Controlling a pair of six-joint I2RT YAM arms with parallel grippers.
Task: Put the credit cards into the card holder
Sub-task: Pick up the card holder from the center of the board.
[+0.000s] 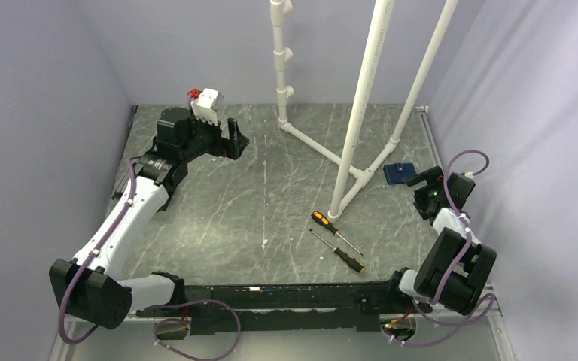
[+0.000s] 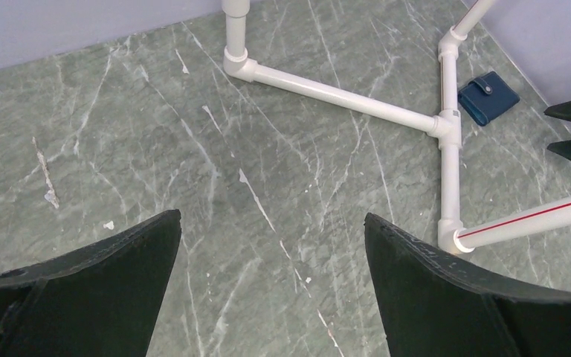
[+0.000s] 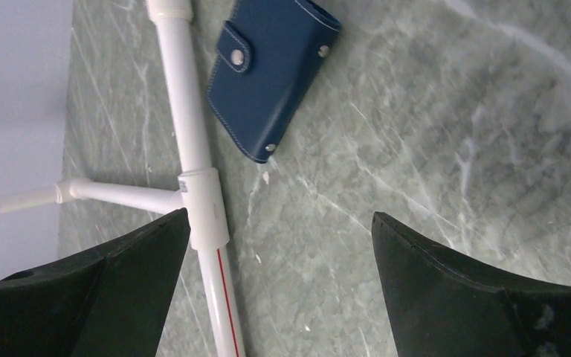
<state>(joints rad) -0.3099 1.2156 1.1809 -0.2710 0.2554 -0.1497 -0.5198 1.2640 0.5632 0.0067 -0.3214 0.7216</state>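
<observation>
None of the credit cards, top view: not one shows anywhere on the desk (image 1: 271,195), so I judge that nothing is stowed and the whole job is left.
Card holder, top view: the card holder (image 1: 400,173) lies folded at the far right of the desk, just beside a foot of the white pipe frame (image 1: 323,147).
Right tool, top view: the right tool (image 1: 423,182) hangs near the holder's right side, apart from it. Its jaw gap cannot be told from here.
Left tool, top view: the left tool (image 1: 235,139) sits at the far left, well apart from the holder, with the pipe frame between them.
Screwdrivers, top view: two screwdrivers (image 1: 320,219) lie near the middle and are no part of the job.
Left tool, left wrist view: the left tool (image 2: 271,290) has its jaws spread wide and empty over bare desk.
Card holder, left wrist view: the card holder (image 2: 488,97) is at the far right past the pipe joint, well apart, and no card is in sight.
Right tool, right wrist view: the right tool (image 3: 279,290) has its jaws wide apart with nothing between them.
Card holder, right wrist view: the card holder (image 3: 271,71) lies ahead of the fingers, tilted, just beside the pipe and clear of the tool. Its clasp tab is snapped down, so it likely needs opening first.
</observation>
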